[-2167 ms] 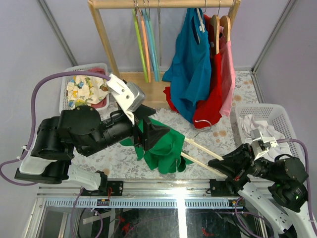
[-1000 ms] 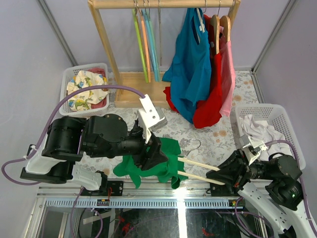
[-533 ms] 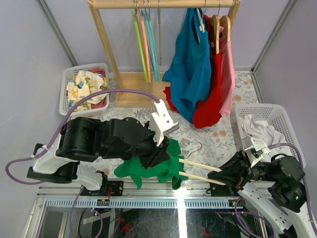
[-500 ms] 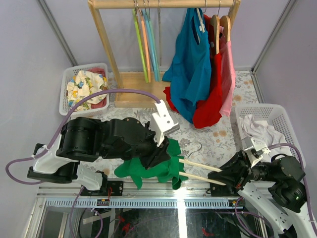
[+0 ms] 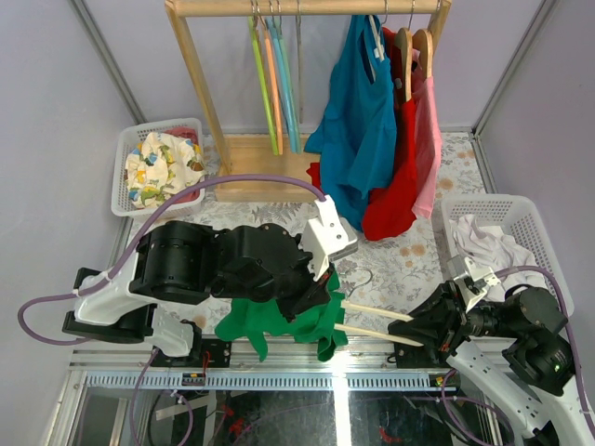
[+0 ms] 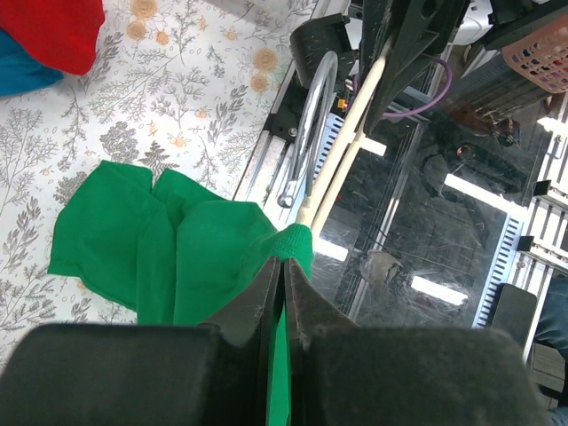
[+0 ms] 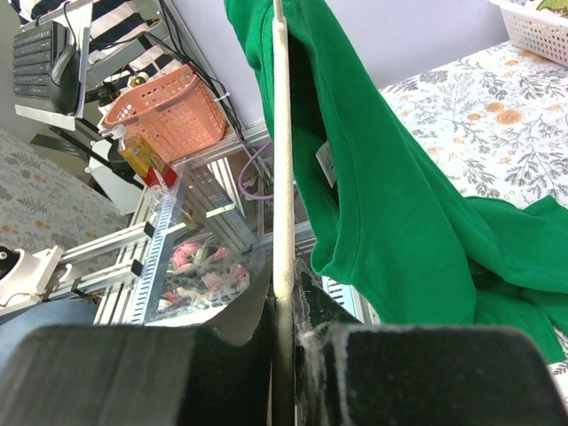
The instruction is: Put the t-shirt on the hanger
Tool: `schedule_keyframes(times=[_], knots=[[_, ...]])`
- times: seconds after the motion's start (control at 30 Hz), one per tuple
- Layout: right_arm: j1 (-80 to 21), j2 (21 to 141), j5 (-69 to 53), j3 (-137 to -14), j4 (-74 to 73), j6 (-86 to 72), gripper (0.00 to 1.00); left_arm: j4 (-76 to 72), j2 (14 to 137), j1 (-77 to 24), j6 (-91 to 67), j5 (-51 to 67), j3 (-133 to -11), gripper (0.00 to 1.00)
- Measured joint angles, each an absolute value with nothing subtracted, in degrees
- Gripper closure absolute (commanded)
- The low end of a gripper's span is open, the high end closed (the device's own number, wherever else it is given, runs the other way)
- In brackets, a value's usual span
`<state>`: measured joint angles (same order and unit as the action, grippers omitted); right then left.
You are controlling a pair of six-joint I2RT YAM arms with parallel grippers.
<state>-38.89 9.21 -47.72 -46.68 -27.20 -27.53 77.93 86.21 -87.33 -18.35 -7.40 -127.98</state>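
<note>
The bright green t-shirt point(image 5: 279, 323) hangs bunched at the table's near edge, draped over the left end of the pale wooden hanger point(image 5: 376, 313). My left gripper point(image 5: 321, 290) is shut on a fold of the t-shirt point(image 6: 151, 240) right where the hanger point(image 6: 342, 151) enters the cloth. The left gripper point(image 6: 283, 263) pinches a ribbed hem. The hanger's wire hook point(image 5: 358, 276) points away from me. My right gripper point(image 5: 423, 325) is shut on the hanger's right arm. In the right wrist view the right gripper point(image 7: 284, 282) clamps the hanger point(image 7: 282, 160), with the t-shirt point(image 7: 390, 204) hanging off it.
A wooden rack point(image 5: 200, 74) at the back carries green, orange and blue hangers point(image 5: 274, 84), a blue garment point(image 5: 358, 121) and a red garment point(image 5: 400, 177). A white basket of patterned cloth point(image 5: 160, 165) stands at the left. Another white basket point(image 5: 497, 237) stands at the right.
My left gripper has shifted right toward the hanger and closed on the t-shirt's edge. The shirt has slid toward the near edge with it. The right gripper keeps its hold on the hanger.
</note>
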Motion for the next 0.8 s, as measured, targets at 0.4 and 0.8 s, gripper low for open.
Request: schedule_keyframes(times=[0.4,0.8], knots=[[-38.9,9.2,-47.0,-46.8,-26.6,-27.4,1.0,75.4,87.2,-87.4,-18.2,-4.1,-127.6,0.61],[-38.9,9.4,-44.9,-47.5,-25.0,-27.0,1.0,74.6,86.1,-87.4,-19.2,-4.2,-129.7,0.47]])
